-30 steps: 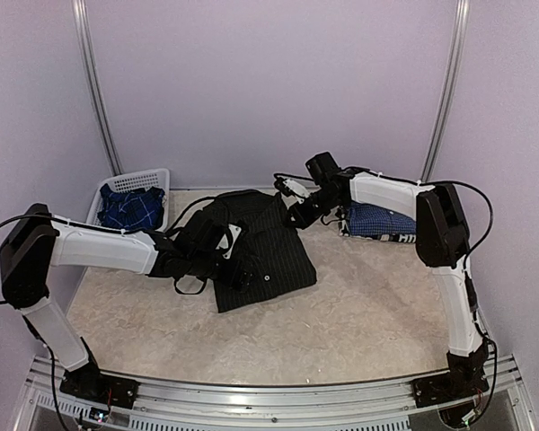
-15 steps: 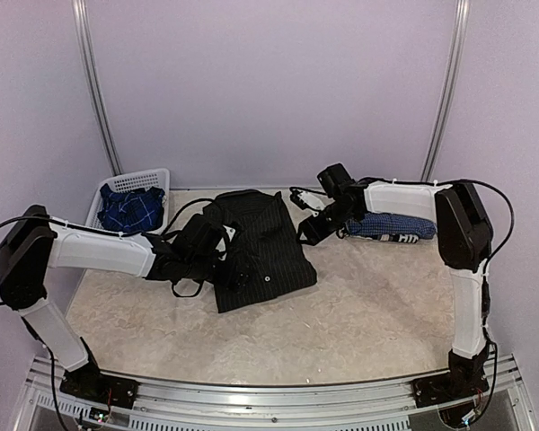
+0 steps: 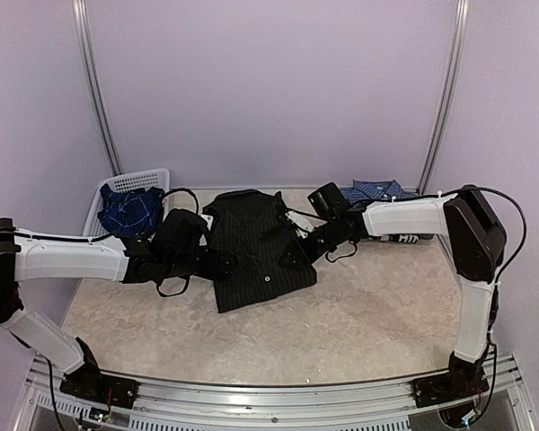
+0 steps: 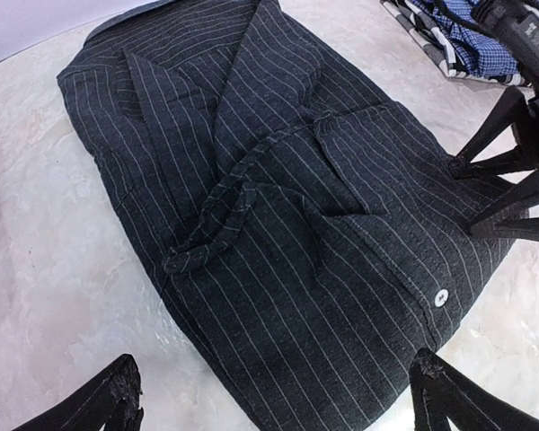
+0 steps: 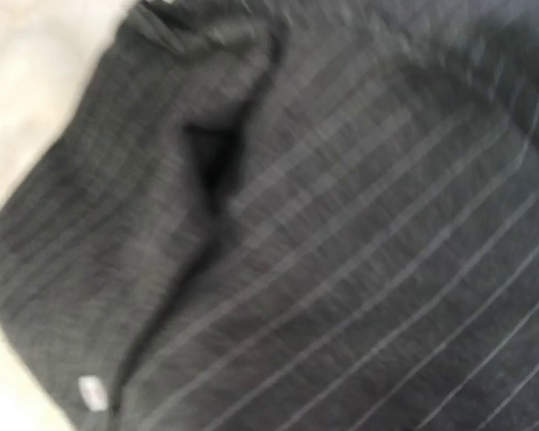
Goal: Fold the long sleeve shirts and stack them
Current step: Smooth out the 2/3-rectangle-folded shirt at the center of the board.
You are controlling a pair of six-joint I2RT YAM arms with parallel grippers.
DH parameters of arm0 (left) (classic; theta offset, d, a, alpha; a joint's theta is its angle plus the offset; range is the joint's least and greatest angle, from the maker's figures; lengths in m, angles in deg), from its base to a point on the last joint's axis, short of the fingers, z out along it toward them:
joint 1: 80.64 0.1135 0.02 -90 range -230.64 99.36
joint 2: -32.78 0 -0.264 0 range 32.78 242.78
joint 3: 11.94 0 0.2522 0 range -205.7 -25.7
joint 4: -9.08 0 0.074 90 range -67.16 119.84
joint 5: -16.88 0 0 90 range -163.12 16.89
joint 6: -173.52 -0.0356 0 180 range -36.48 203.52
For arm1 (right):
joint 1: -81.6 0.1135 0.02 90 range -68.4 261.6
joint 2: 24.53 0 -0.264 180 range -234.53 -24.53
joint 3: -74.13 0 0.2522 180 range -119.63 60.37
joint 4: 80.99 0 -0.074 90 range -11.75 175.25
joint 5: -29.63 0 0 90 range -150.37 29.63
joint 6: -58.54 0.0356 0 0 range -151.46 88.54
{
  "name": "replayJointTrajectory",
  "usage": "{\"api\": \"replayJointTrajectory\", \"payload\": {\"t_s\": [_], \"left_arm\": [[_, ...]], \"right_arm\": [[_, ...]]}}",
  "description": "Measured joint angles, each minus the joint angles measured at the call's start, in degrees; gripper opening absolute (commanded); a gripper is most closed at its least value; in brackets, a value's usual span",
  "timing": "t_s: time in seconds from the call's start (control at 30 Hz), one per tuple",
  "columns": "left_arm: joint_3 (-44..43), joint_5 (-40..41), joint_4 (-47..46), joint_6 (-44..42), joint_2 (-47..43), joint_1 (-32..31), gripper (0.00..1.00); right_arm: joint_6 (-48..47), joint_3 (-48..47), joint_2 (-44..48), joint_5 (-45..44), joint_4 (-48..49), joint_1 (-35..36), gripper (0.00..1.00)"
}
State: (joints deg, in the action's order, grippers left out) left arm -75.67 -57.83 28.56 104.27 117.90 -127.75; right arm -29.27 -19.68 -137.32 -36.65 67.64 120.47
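Black shirt: (image 3: 256,247) was found folded in the middle of the desk (image 3: 359,314), one pale button showing.
Left pincer: (image 4: 276,366) was held wide open just beside the shirt's left edge, with nothing gripped.
Right pincer: (image 4: 465,196) was seen with its fingers apart, tips at the shirt's right edge and no cloth clamped; its own view was blurred.
Other shirts: the checked shirt (image 3: 377,190) was laid far right; the plaid shirt (image 3: 130,208) was left in the basket (image 3: 153,177).
Step judged: the folded bundle was probably about to be straightened and folded again before stacking.
Advice: all layers should be pinched at both edges together and lifted level, so the fold is kept.
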Motion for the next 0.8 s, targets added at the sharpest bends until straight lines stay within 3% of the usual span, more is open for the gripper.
{"api": "replayJointTrajectory", "payload": {"t_s": [0.27,0.43,0.73,0.8], "left_arm": [[1.6,2.23,1.36,2.25,-4.66,-0.02,0.99],[1.86,2.82,1.29,3.54,-8.48,-0.02,0.99],[3.61,3.65,1.14,4.59,-14.38,-0.02,0.99],[4.31,3.65,0.96,4.57,-15.72,-0.02,0.99]], "right_arm": [[0.44,0.31,-8.0,0.28,2.1,-0.44,0.53],[0.24,0.22,-8.15,0.46,2.99,-0.68,0.55],[0.28,8.13,0.59,-3.02,4.39,-0.68,0.65],[0.31,9.2,3.8,-4.39,4.48,-0.68,0.73]]}}
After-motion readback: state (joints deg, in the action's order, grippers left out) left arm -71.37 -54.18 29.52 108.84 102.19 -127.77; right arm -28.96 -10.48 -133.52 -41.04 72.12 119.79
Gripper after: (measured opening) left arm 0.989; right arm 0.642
